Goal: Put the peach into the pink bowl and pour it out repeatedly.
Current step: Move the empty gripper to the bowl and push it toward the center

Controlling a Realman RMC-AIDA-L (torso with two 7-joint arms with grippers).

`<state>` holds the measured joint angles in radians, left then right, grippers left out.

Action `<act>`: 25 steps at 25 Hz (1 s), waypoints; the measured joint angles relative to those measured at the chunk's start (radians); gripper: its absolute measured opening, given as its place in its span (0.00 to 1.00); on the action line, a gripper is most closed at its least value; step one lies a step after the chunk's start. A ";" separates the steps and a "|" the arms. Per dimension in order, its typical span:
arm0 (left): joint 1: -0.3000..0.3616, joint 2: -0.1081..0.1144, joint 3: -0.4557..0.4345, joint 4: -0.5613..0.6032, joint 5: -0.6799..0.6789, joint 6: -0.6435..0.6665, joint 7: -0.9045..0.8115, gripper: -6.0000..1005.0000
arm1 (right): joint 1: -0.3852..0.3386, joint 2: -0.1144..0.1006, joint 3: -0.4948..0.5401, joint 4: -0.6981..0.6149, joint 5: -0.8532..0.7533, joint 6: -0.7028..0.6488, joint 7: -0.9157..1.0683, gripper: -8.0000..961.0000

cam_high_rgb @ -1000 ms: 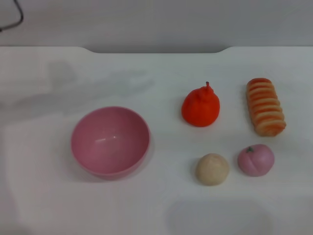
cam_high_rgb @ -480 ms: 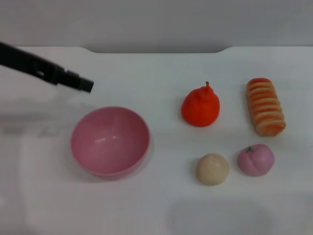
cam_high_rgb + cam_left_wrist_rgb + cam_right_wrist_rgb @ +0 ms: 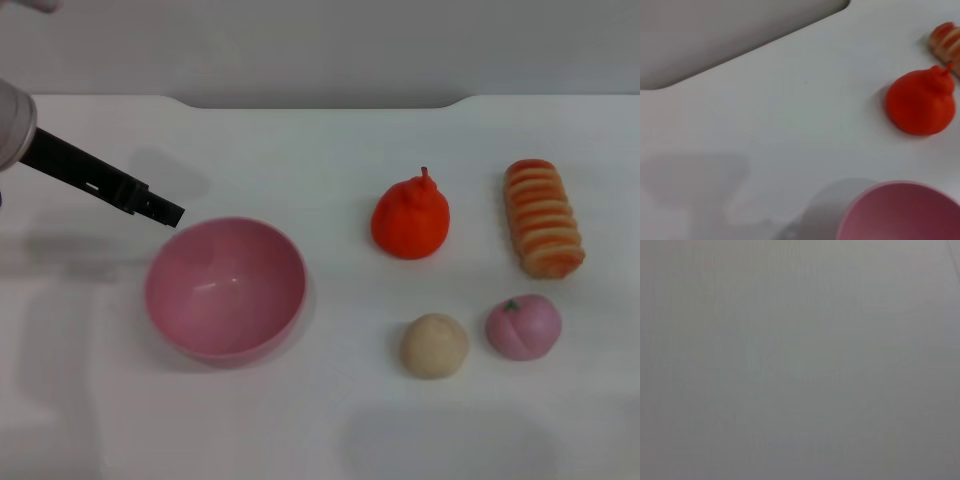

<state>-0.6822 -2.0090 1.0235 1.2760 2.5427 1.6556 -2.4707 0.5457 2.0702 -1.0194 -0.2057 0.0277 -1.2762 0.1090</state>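
The peach [image 3: 523,327], pale pink with a small dark stem spot, lies on the white table at the front right. The pink bowl [image 3: 225,288] stands upright and empty at the left of the middle; its rim also shows in the left wrist view [image 3: 900,215]. My left gripper [image 3: 165,210] reaches in from the far left as a black bar, its tip just above the bowl's back left rim. It holds nothing that I can see. My right gripper is out of view; the right wrist view shows only plain grey.
An orange-red pear [image 3: 410,218] stands right of the bowl and shows in the left wrist view [image 3: 921,102]. A beige ball [image 3: 434,345] lies just left of the peach. A striped bread roll [image 3: 542,217] lies at the back right.
My left arm came into view from the left and has moved down toward the bowl's back left rim. The fruits and the bowl have not moved.
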 joint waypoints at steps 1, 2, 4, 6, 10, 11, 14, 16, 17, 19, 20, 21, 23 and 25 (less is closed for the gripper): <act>-0.001 -0.010 0.003 -0.005 0.022 -0.019 -0.002 0.58 | -0.003 0.001 0.000 0.000 0.000 0.000 0.000 0.45; -0.001 -0.010 0.003 -0.005 0.022 -0.019 -0.002 0.58 | -0.003 0.001 0.000 0.000 0.000 0.000 0.000 0.45; -0.002 -0.024 0.004 -0.010 0.056 -0.044 -0.003 0.58 | -0.005 0.001 0.000 0.000 0.000 0.000 0.000 0.45; -0.008 -0.035 0.004 -0.021 0.087 -0.057 -0.003 0.58 | -0.005 0.001 0.001 0.000 -0.003 0.000 0.000 0.45; -0.019 -0.039 0.014 -0.050 0.102 -0.066 -0.010 0.58 | -0.006 0.000 0.003 -0.002 -0.008 -0.007 0.001 0.45; -0.019 -0.039 0.014 -0.050 0.102 -0.066 -0.010 0.58 | -0.006 0.000 0.003 -0.003 -0.008 -0.008 0.001 0.45; -0.016 -0.040 0.044 -0.079 0.105 -0.095 -0.030 0.58 | -0.005 0.000 -0.002 -0.008 -0.010 -0.012 0.001 0.45; -0.007 -0.042 0.063 -0.093 0.107 -0.116 -0.044 0.58 | -0.005 0.001 -0.005 -0.010 -0.011 -0.019 0.001 0.45; -0.004 -0.042 0.066 -0.098 0.107 -0.123 -0.047 0.58 | -0.002 0.001 -0.006 -0.010 -0.012 -0.024 0.001 0.45; 0.003 -0.043 0.070 -0.114 0.108 -0.140 -0.050 0.58 | 0.000 0.001 -0.006 -0.011 -0.012 -0.024 0.001 0.45; 0.003 -0.043 0.070 -0.114 0.108 -0.140 -0.050 0.58 | 0.002 0.001 -0.006 -0.011 -0.012 -0.024 0.001 0.45; 0.004 -0.043 0.070 -0.127 0.108 -0.150 -0.050 0.58 | 0.003 0.001 -0.006 -0.011 -0.012 -0.024 0.001 0.45; 0.005 -0.044 0.073 -0.152 0.108 -0.172 -0.050 0.58 | 0.005 0.000 -0.007 -0.013 -0.012 -0.024 0.001 0.45; 0.005 -0.044 0.073 -0.152 0.108 -0.172 -0.050 0.58 | 0.008 0.000 -0.008 -0.019 -0.013 -0.025 0.001 0.45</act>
<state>-0.6767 -2.0531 1.0964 1.1245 2.6511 1.4837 -2.5207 0.5540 2.0701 -1.0278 -0.2245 0.0145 -1.3008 0.1104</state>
